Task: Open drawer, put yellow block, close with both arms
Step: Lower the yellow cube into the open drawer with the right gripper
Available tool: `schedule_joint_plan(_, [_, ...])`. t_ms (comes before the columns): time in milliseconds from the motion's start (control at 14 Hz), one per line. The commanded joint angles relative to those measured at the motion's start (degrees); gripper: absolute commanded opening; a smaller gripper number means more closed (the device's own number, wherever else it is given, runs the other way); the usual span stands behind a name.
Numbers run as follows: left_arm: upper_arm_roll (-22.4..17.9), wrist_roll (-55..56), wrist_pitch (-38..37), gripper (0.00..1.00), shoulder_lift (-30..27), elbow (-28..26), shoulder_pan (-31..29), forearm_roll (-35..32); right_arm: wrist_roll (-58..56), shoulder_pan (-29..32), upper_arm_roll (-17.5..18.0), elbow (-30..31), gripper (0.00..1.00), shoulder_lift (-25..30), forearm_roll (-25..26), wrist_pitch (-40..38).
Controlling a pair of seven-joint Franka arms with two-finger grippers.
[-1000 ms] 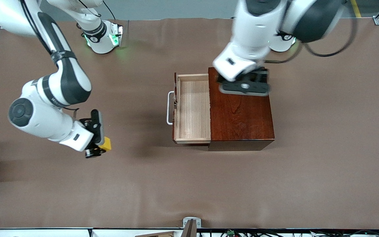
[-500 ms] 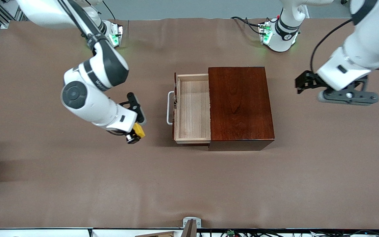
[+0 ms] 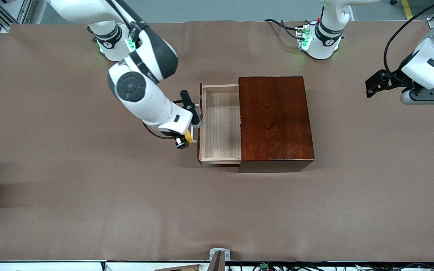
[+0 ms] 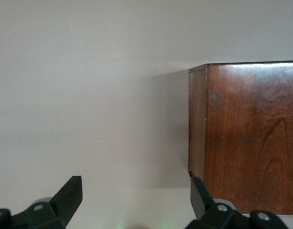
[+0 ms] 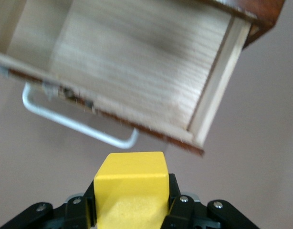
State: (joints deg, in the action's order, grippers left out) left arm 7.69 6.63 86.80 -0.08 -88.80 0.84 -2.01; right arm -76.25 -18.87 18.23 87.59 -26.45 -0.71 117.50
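Note:
The reddish-brown box (image 3: 275, 120) stands mid-table with its pale-wood drawer (image 3: 220, 124) pulled open toward the right arm's end and nothing in it. My right gripper (image 3: 187, 137) is shut on the yellow block (image 3: 189, 136), in the air just over the drawer's front and handle. In the right wrist view the block (image 5: 130, 183) sits between the fingers (image 5: 177, 205), with the white handle (image 5: 79, 125) and the open drawer (image 5: 132, 71) below. My left gripper (image 3: 424, 96) hangs open and empty (image 4: 134, 200) over the table at the left arm's end, beside the box (image 4: 251, 138).
The brown table cover (image 3: 89, 210) stretches around the box. The two green-lit arm bases (image 3: 115, 45) (image 3: 318, 37) stand along the table edge farthest from the front camera. A small bracket (image 3: 219, 256) sits at the edge nearest the front camera.
My right gripper has carried the yellow block from over the right arm's end of the table to the drawer's front. My left gripper has swung off the box top to the left arm's end.

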Motion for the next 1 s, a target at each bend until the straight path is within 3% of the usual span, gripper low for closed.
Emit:
schedule_joint_plan(0, [0.4,-2.66,2.05,1.0,-1.32,-1.64,-1.45,1.66,6.18,-2.22,-0.39,-1.98,0.0,-1.85,1.59,-0.07])
schedule_joint_plan(929, [0.75,-4.34,3.72,1.0,-0.53,-1.38,-4.0,2.89,28.52,-12.59,-0.65,-2.24,0.0,-6.95,8.88,4.94])
